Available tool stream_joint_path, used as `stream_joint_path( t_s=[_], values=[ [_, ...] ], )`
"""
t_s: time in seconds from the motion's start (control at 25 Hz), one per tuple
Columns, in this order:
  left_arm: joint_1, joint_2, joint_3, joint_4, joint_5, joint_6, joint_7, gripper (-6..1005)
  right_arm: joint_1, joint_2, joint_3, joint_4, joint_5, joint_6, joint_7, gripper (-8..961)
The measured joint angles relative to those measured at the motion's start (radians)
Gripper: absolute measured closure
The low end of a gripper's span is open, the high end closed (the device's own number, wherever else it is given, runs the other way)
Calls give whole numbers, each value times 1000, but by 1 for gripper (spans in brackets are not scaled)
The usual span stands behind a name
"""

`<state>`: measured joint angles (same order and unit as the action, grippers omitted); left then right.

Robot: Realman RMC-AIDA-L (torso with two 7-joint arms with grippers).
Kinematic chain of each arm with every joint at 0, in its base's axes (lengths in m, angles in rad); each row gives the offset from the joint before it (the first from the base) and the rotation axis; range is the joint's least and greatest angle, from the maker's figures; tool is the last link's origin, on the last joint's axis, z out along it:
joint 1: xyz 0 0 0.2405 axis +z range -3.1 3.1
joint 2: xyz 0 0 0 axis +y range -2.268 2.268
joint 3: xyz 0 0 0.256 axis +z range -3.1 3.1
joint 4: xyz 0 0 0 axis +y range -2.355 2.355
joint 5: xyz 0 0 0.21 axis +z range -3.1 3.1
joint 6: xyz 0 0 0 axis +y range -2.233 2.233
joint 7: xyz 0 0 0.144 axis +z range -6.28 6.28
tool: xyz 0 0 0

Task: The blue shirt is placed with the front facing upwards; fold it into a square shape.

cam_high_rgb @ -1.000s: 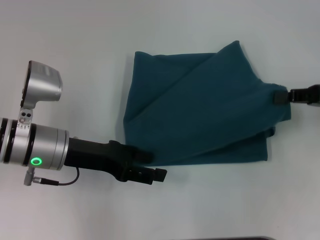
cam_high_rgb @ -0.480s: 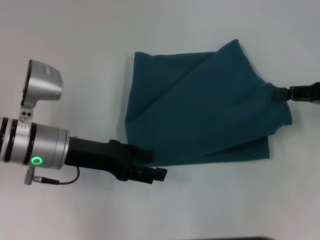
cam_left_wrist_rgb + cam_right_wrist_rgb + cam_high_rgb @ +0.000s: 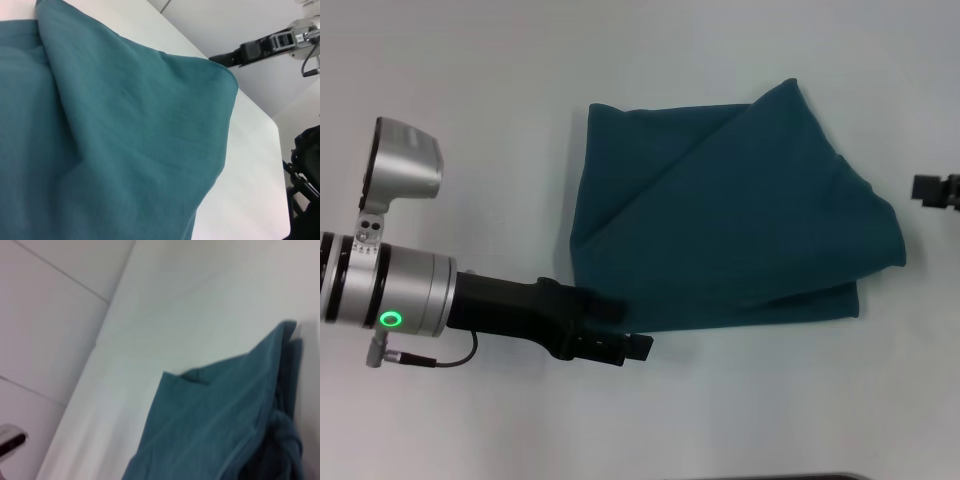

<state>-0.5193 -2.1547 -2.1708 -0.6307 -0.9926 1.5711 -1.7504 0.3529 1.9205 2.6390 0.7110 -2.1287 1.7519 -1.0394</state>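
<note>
The left gripper (image 3: pixel 620 330) lies low on the white table (image 3: pixel 470 120), its tips at the near-left corner of the blue shirt (image 3: pixel 720 220). One finger seems to sit on or under that corner's hem while the other shows bare just nearer the robot; whether it is pinching the cloth or merely touching it, I cannot tell. From that gripper the shirt spreads away and toward the robot's right as a compact, folded bundle of plain teal, with no chest lettering or collar showing. A top layer crosses it diagonally, leaving a raised point at the far edge and a bulging rounded fold on the right side, with a lower layer peeking out along the near edge.

The right gripper (image 3: pixel 935 189) hangs beyond the shirt's right fold, apart from the cloth and holding nothing; its finger spread cannot be made out.

The main folds look done and the bundle is roughly four-sided, but it is skewed. Squaring the diagonal flap and flattening the bulge appear to remain.
</note>
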Motion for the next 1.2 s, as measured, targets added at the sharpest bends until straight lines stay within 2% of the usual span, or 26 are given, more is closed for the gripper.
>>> stream_joint_path(
  t_s=[0.2, 0.48, 0.6, 0.8, 1.2],
  values=[
    [-7, 0, -6, -18, -12, 23, 0, 236, 12, 3, 35, 19, 19, 47, -19, 287],
    [-51, -8, -8, -39, -30, 36, -3, 235, 91, 37, 33, -10, 32, 32, -89, 290],
    [-84, -10, -4, -27, -56, 28, -2, 235, 115, 37, 27, -34, 28, 10, -98, 291],
    [-95, -14, 4, -9, -95, -2, 1, 234, 124, 35, 26, -43, 31, -3, -101, 293],
    [-110, -16, 26, 138, -146, -126, 75, 233, 130, 33, 24, -44, 27, -8, -102, 297]
  ],
)
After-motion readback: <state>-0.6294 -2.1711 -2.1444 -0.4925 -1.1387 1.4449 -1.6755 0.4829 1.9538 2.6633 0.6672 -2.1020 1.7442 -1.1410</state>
